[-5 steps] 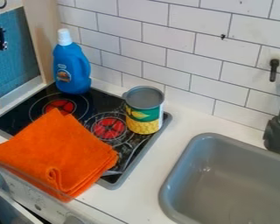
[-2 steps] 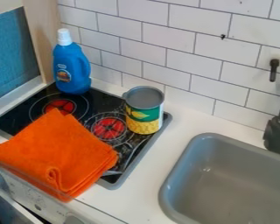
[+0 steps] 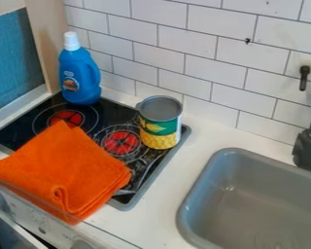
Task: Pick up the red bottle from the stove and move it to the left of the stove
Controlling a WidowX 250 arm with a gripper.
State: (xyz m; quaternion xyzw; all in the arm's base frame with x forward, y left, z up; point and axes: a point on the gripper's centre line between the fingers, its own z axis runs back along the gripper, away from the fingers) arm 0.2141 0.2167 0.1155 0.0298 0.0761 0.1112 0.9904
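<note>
OK so, an orange cloth (image 3: 67, 168) lies across the lower left, partly over the stovetop (image 3: 20, 127), a can (image 3: 159, 127) (yellow-and-green label) sits mid-frame, and a blue bottle (image 3: 79, 78) stands upper left. Can't tell how the gripper's set, tbh.

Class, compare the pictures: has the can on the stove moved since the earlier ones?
No. The can stands in the same spot, at the stove's right edge, its base still beside the red burner mark.
</note>
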